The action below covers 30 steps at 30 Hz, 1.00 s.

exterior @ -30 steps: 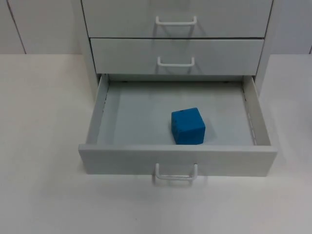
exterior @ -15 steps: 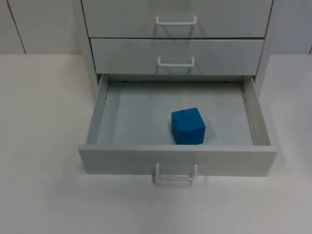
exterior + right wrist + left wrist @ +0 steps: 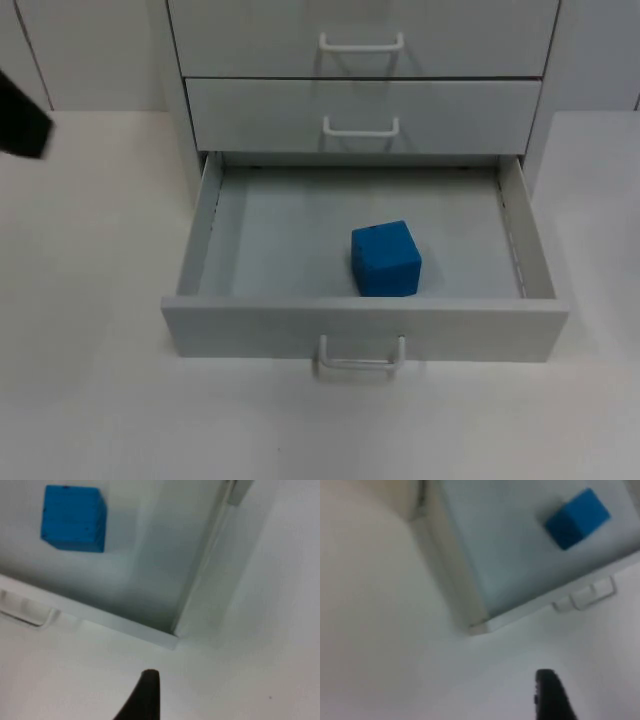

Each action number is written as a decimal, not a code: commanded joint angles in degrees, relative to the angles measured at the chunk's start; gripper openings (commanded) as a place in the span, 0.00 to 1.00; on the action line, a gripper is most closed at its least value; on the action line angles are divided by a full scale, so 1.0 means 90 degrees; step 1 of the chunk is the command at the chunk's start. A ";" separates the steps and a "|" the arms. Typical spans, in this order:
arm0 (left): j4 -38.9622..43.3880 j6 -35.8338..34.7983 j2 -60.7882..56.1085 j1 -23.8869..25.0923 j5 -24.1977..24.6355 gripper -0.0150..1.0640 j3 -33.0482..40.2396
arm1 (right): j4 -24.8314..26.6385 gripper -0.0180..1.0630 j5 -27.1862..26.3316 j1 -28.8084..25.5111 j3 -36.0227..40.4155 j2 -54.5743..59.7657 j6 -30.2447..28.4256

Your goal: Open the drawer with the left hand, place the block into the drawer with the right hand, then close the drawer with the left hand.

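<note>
- Inside the open bottom drawer (image 3: 366, 325), near its front wall, sits the blue block (image 3: 385, 259), upright, clean-edged.
- My left gripper (image 3: 20, 118) has newly entered over the worktop (image 3: 90, 400); fingers partly open, closing.
- Right gripper (image 3: 142, 697): partly open.

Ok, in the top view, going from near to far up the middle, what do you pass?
Open drawer's handle → drawer's front panel → blue block → middle drawer's handle → top drawer's handle.
</note>
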 commanded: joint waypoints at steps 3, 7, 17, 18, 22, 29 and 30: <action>-0.0280 0.0305 0.0564 -0.0987 -0.0542 0.35 0.0023 | 0.0019 0.83 -0.0096 -0.0038 0.0021 -0.0074 -0.0034; 0.0116 0.0404 0.1254 -0.2078 -0.1060 0.40 -0.0030 | 0.0019 0.83 -0.0152 -0.0038 0.0021 -0.0074 -0.0034; 0.1946 0.0334 0.2523 -0.3928 -0.1821 0.41 -0.0310 | 0.0019 0.83 -0.0184 -0.0038 0.0021 -0.0074 -0.0034; 0.2147 0.0334 0.2630 -0.4086 -0.1941 0.40 -0.0310 | -0.0009 0.83 -0.0182 -0.0038 0.0021 -0.0074 -0.0034; 0.2704 0.0240 0.2982 -0.4474 -0.2358 0.38 -0.0310 | -0.0009 0.83 -0.0182 -0.0038 0.0021 -0.0074 -0.0034; 0.3880 -0.0529 0.3486 -0.4770 -0.2861 0.37 -0.0310 | -0.0047 0.83 -0.0194 -0.0038 0.0021 -0.0074 -0.0034; 0.3998 -0.0556 0.3565 -0.4770 -0.2909 0.35 -0.0310 | -0.0047 0.83 -0.0194 -0.0038 0.0021 -0.0074 -0.0034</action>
